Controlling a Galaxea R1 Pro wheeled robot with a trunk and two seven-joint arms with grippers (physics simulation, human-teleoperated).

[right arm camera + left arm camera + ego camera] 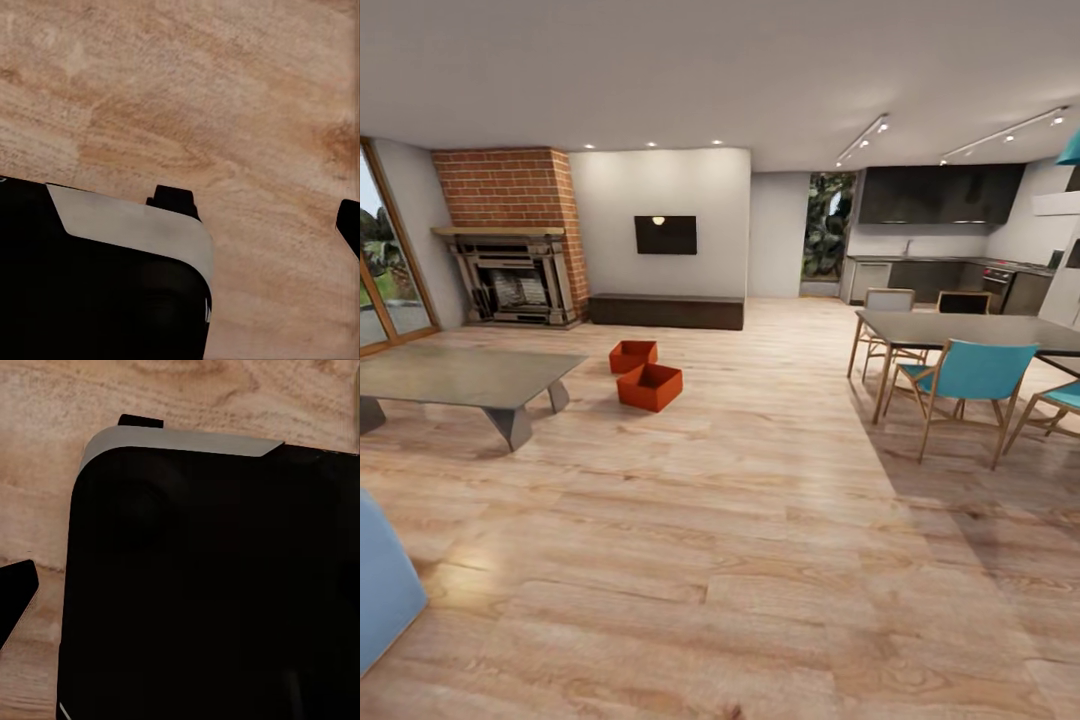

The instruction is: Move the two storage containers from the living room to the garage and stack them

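The two storage containers are orange-red open-topped bins on the living room's light wood plank floor, ahead and left of centre. The nearer container [650, 387] touches or almost touches the farther one [633, 355]; both are upright and empty. In the left wrist view, my left gripper [180, 600] hangs over the robot's black base, with one dark fingertip [15, 600] at the picture's edge. One fingertip [349, 225] of my right gripper [180, 225] likewise sits at the edge, over the planks. Both sets of jaws stand wide apart and hold nothing.
A low grey-topped table [460, 378] stands left of the bins, with a blue sofa corner [385, 585] near left. A brick fireplace [510, 240] and patio doors are at the back left. A dining table [970, 330] with teal chairs [970, 385] is at the right.
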